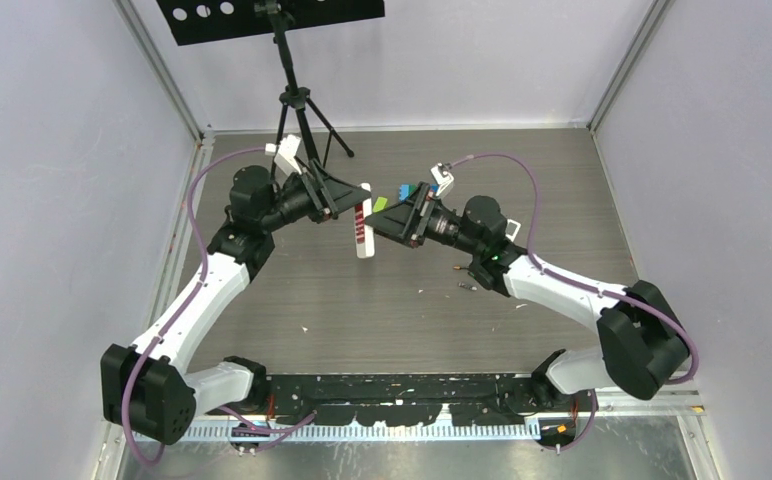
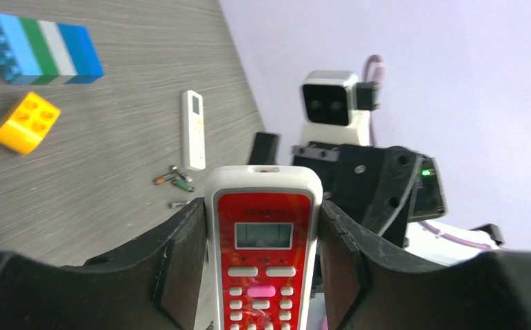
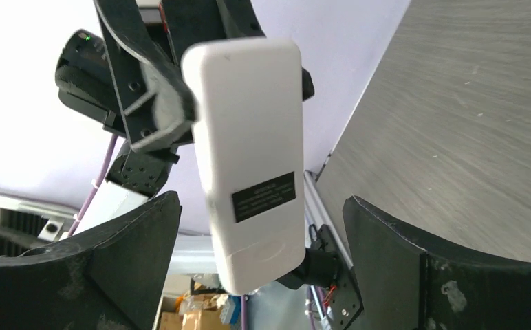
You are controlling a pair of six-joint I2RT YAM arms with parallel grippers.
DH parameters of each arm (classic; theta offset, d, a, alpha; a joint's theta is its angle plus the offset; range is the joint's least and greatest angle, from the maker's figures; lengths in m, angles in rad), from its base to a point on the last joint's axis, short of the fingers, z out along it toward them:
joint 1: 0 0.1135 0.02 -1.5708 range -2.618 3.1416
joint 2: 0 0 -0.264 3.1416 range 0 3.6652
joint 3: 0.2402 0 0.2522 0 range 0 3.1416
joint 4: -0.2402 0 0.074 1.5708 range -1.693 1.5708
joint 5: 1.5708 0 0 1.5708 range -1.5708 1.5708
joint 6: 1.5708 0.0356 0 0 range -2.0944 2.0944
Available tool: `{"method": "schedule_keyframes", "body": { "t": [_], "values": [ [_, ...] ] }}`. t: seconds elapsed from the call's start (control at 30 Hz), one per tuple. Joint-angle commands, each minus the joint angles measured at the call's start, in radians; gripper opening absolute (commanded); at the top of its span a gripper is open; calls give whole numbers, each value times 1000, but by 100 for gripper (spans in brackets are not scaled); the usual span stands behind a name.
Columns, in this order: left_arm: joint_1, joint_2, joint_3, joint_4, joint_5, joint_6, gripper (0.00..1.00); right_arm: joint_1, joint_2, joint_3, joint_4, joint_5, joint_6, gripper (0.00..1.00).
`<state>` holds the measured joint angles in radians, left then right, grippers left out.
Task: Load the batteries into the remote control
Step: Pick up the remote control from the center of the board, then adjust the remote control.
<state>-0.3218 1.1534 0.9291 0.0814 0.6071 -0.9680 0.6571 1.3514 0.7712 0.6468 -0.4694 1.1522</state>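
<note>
Left hand [image 2: 260,210]: clamped on the remote control [image 3: 245,130], one finger pressed to each long side, holding it in the air above the counter [image 2: 125,69].
Right hand [image 3: 259,206]: jaws spread wide, one to either side of the remote control's lower end, with a clear gap on both sides and nothing held.
Remote control: white body with a red button face and a small grey screen. The red face is turned toward the left wrist camera. The plain white back, with a black label, is turned toward the right wrist camera.
Remote control from above: it hangs between the two hands, long axis roughly upright in that view, and the right hand meets it from the opposite side to the left hand.
Batteries [image 2: 175,180]: a few tiny dark cylinders lying loose on the counter, well apart from the remote control. In the left wrist view they sit past its top end and a little to the left.
Slim white remote [image 2: 192,130]: flat on the counter, farther from the remote control than the batteries, with its near end just beside them.
Yellow block [image 2: 25,124]: on the counter, far left of the remote control in the left wrist view.
Blue, green and white block row [image 2: 42,49]: on the counter, farther from the remote control than the yellow block.
</note>
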Motion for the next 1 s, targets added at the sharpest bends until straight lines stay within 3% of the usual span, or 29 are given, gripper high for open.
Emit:
{"method": "schedule_keyframes", "body": {
  "t": [0.0, 0.1, 0.3, 0.37, 0.4, 0.5, 0.63, 0.73, 0.97],
  "values": [
    [-3, -21, 8, 203, 89, -132, 16, 46, 51, 46, 190, -59, 47, 93],
    [-3, -18, 8, 244, 105, -165, 16, 66, 82, 60, 246, -93, 59, 86],
    [-3, -26, -2, 237, 111, -160, 22, 69, 104, 55, 377, -132, 89, 49],
    [-3, -30, -6, 214, 107, -150, 34, 70, 102, 55, 391, -140, 78, 41],
    [-3, -33, -8, 196, 102, -141, 45, 69, 99, 56, 384, -144, 60, 38],
    [-2, -56, 3, 81, 59, -68, 72, 70, 71, 82, 190, -131, -116, 34],
    [-2, -92, 64, -229, -82, 114, 87, 94, -4, 152, -283, 51, -502, 33],
    [-2, -72, 78, -278, -71, 133, 89, 133, -16, 231, -553, 232, -715, 32],
    [-2, 9, 72, -309, -64, 100, 84, 219, 19, 320, -737, 457, -910, 32]
  ]
}}
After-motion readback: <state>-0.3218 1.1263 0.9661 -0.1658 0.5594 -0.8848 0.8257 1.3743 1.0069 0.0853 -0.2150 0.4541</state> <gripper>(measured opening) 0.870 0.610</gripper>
